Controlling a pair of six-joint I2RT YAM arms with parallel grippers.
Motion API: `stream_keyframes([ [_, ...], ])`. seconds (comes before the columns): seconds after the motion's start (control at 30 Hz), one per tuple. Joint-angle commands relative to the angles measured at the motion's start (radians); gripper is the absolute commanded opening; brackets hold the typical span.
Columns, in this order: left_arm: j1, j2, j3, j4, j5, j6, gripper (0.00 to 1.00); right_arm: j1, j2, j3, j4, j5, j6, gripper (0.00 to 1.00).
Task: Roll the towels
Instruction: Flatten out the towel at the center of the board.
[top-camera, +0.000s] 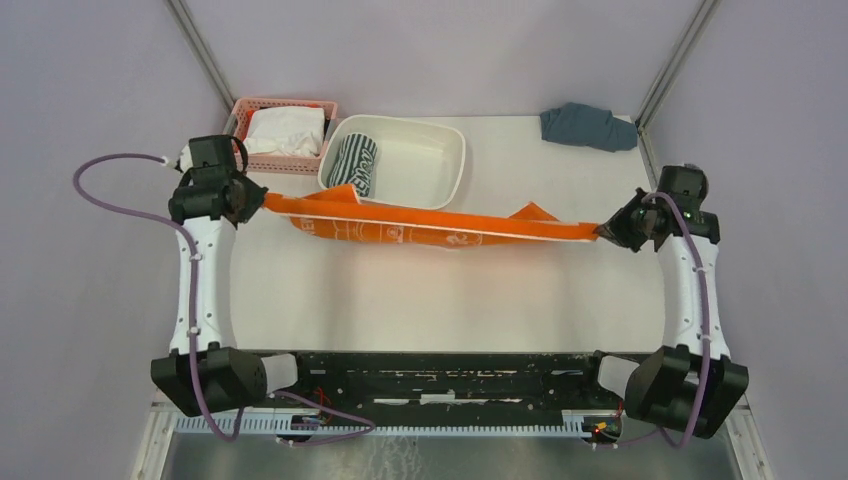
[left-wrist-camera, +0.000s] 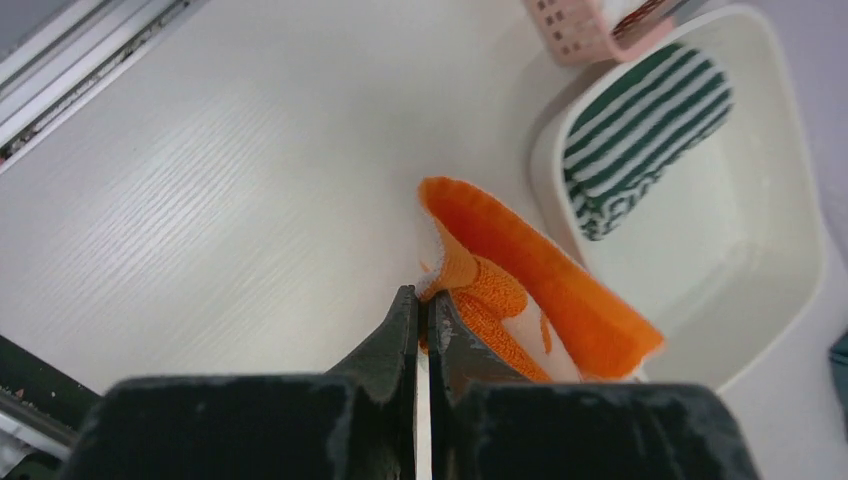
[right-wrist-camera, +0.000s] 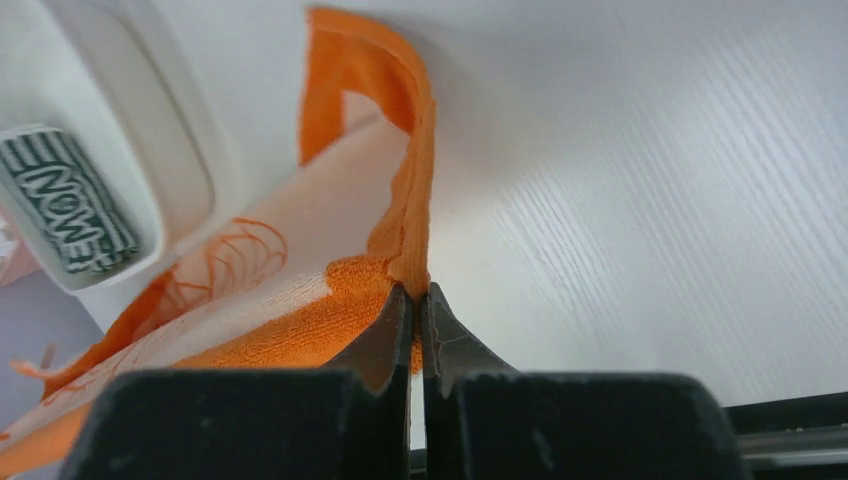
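The orange towel (top-camera: 430, 228) hangs stretched across the table between both grippers, its long body sagging and folded over itself. My left gripper (top-camera: 258, 203) is shut on its left corner (left-wrist-camera: 450, 275). My right gripper (top-camera: 603, 232) is shut on its right edge (right-wrist-camera: 408, 262). The green-and-white striped towel (top-camera: 354, 162) lies rolled up in the left end of the white tub (top-camera: 440, 178), and it also shows in the left wrist view (left-wrist-camera: 640, 130) and the right wrist view (right-wrist-camera: 65, 205).
A pink basket (top-camera: 250, 160) with a white cloth (top-camera: 285, 130) stands at the back left beside the tub. A blue-grey cloth (top-camera: 588, 126) lies crumpled at the back right corner. Grey walls close in on three sides.
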Motion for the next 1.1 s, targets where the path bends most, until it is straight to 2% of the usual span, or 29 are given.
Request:
stream_keyframes([
  [0.0,0.008,-0.077,0.171,-0.020,-0.086,0.027,0.03,-0.005,-0.102,0.218,-0.162,0.086,-0.006,0.00],
  [0.17,0.000,-0.172,0.290,-0.057,-0.148,0.053,0.03,0.012,-0.185,0.420,-0.329,0.135,-0.033,0.00],
  [0.23,-0.030,-0.207,0.327,-0.084,-0.208,0.066,0.03,0.048,-0.212,0.505,-0.393,0.218,-0.052,0.00],
  [0.37,-0.111,-0.274,0.390,-0.133,-0.385,0.100,0.03,0.134,-0.258,0.663,-0.489,0.481,-0.076,0.00],
  [0.5,-0.175,-0.319,0.403,-0.159,-0.515,0.136,0.03,0.197,-0.282,0.734,-0.506,0.584,-0.086,0.00],
  [0.63,-0.181,-0.350,0.292,-0.142,-0.454,0.154,0.03,0.204,-0.293,0.649,-0.469,0.548,-0.072,0.00],
  [0.8,-0.181,-0.327,0.046,-0.082,-0.309,0.179,0.03,0.204,-0.281,0.436,-0.354,0.528,-0.058,0.00],
  [0.93,-0.180,-0.224,-0.130,0.041,-0.215,0.167,0.03,0.203,-0.203,0.296,-0.207,0.510,-0.043,0.00],
  [1.07,-0.179,-0.039,-0.151,0.163,-0.117,0.145,0.03,0.192,-0.038,0.250,-0.066,0.479,-0.044,0.00],
])
